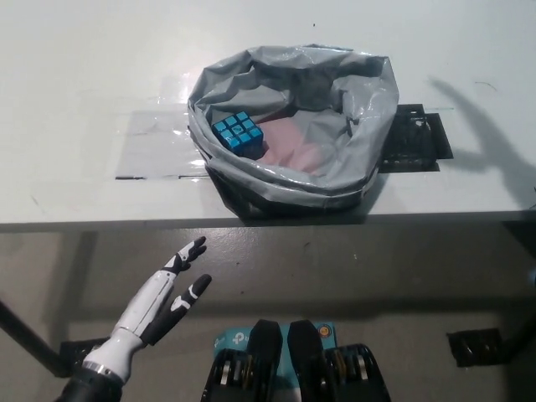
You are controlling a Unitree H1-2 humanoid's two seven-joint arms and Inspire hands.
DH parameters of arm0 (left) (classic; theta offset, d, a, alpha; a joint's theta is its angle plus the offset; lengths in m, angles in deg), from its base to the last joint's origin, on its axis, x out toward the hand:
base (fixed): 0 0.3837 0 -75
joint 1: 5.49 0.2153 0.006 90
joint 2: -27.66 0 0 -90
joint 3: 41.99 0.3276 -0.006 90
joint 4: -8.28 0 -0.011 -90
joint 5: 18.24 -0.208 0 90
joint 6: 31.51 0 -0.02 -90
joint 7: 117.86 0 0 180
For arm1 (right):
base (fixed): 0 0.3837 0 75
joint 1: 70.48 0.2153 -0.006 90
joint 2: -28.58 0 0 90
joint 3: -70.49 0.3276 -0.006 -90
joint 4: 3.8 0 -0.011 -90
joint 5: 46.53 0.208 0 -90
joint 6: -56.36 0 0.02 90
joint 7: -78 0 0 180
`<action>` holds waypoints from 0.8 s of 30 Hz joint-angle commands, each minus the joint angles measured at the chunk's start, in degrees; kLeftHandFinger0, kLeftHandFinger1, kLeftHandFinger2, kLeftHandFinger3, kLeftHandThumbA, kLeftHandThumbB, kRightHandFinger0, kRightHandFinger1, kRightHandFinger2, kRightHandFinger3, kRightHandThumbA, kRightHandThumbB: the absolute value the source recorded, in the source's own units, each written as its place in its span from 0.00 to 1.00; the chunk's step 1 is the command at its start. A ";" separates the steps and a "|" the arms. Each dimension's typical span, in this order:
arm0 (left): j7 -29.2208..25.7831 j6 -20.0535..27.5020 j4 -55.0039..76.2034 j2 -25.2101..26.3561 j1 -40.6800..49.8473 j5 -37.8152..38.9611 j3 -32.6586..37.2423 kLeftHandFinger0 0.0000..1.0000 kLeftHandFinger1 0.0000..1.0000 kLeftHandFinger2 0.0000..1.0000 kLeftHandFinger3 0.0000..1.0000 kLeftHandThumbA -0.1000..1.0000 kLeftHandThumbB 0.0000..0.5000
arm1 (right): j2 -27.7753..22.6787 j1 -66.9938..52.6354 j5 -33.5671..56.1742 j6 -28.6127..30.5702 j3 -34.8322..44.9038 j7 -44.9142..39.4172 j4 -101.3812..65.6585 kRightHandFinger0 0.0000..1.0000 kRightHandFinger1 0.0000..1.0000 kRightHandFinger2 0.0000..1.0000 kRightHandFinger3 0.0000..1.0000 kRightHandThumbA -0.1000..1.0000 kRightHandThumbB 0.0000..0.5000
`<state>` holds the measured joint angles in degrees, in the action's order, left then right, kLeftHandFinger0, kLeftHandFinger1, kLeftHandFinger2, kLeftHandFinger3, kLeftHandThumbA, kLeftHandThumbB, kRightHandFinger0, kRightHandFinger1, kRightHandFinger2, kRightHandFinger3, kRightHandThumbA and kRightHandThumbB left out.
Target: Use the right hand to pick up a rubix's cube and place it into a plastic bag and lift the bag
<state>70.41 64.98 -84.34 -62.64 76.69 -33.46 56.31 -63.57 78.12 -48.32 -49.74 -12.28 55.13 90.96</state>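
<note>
A blue Rubik's cube [237,136] lies inside the grey plastic bag [368,92], toward its left side. The bag stands open on the white table [84,100] near the front edge, its rim rolled down. My white left hand [163,293] rests open below the table's front edge at the lower left, fingers stretched forward. My black right hand and arm are out of the picture; only a shadow falls on the table at the far right.
A black mat [414,138] lies flat just right of the bag. A clear sheet [155,146] is taped to the table left of the bag. A black floor plate [481,347] sits at the lower right.
</note>
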 commanded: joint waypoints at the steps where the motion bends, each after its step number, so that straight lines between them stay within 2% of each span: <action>1: -0.10 -0.08 1.09 0.15 -7.32 6.93 -4.67 1.00 1.00 1.00 1.00 1.00 0.51 | -8.51 -15.43 4.21 15.07 18.37 7.85 -53.18 1.00 1.00 1.00 1.00 1.00 0.88; 2: -0.29 0.62 1.03 0.23 -7.34 6.86 -4.69 1.00 1.00 1.00 1.00 1.00 0.50 | -7.34 -20.19 4.49 16.64 19.25 8.31 -55.25 1.00 1.00 1.00 1.00 1.00 0.90; 3: -0.42 0.94 1.04 0.22 -7.33 6.88 -4.75 1.00 1.00 1.00 1.00 1.00 0.48 | -6.15 -22.84 4.23 17.13 19.50 8.88 -56.73 1.00 1.00 1.00 1.00 1.00 0.86; 4: -0.48 1.12 1.23 0.21 -7.26 7.01 -4.83 1.00 1.00 1.00 1.00 1.00 0.52 | -4.09 -26.82 3.80 19.10 19.69 9.80 -58.19 1.00 1.00 1.00 1.00 0.98 0.92; 5: -0.46 1.11 1.34 0.18 -7.22 7.08 -4.84 1.00 1.00 1.00 1.00 1.00 0.52 | -3.30 -28.41 3.68 20.26 19.75 10.15 -58.50 1.00 1.00 1.00 1.00 0.96 0.92; 8: -0.33 0.73 1.70 -0.05 -7.01 7.89 -5.09 1.00 1.00 1.00 1.00 1.00 0.62 | 2.20 -35.49 2.48 24.50 18.01 11.76 -58.89 1.00 1.00 1.00 1.00 1.00 0.96; 10: -0.39 0.80 2.01 0.03 -6.57 8.04 -5.25 1.00 1.00 1.00 1.00 1.00 0.63 | 7.50 -40.95 -0.25 28.57 15.53 12.98 -57.93 1.00 1.00 1.00 1.00 1.00 0.79; 13: -0.29 1.05 2.38 0.10 -5.89 8.40 -5.30 1.00 1.00 1.00 1.00 1.00 0.57 | 12.67 -47.05 -2.37 32.12 10.78 13.00 -55.42 1.00 1.00 1.00 1.00 1.00 0.66; 16: -0.16 0.93 2.85 0.24 -5.12 8.19 -5.26 1.00 1.00 1.00 1.00 1.00 0.54 | 13.17 -49.12 -3.24 32.57 8.40 11.72 -53.52 1.00 1.00 1.00 1.00 1.00 0.65; 18: -0.07 1.36 2.60 0.37 -4.97 8.25 -5.30 1.00 1.00 1.00 1.00 1.00 0.56 | 13.82 -49.53 -4.64 34.27 7.75 11.85 -51.95 1.00 1.00 1.00 1.00 1.00 0.59; 19: -0.05 1.27 2.68 0.45 -4.50 8.01 -5.33 1.00 1.00 1.00 1.00 1.00 0.61 | 15.41 -50.44 -6.76 36.49 6.92 12.57 -49.88 1.00 1.00 1.00 1.00 1.00 0.66; 20: -0.06 1.17 2.77 0.46 -4.28 7.84 -5.32 1.00 1.00 1.00 1.00 1.00 0.61 | 16.08 -50.88 -7.54 37.02 6.64 12.84 -49.32 1.00 1.00 1.00 1.00 1.00 0.66; 22: 0.01 0.84 3.04 0.42 -3.79 7.69 -5.35 1.00 1.00 1.00 1.00 1.00 0.64 | 18.03 -52.20 -8.36 36.01 5.49 13.14 -48.43 1.00 1.00 1.00 1.00 1.00 0.77; 24: -0.05 0.68 3.47 0.22 -2.98 7.72 -5.37 1.00 1.00 1.00 1.00 1.00 0.64 | 19.18 -53.50 -8.77 35.93 4.34 13.06 -46.51 1.00 1.00 1.00 1.00 1.00 0.76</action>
<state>70.41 64.79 -84.43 -62.89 75.29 -31.25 54.22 -50.92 28.86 -50.43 -39.14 -6.04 58.85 54.90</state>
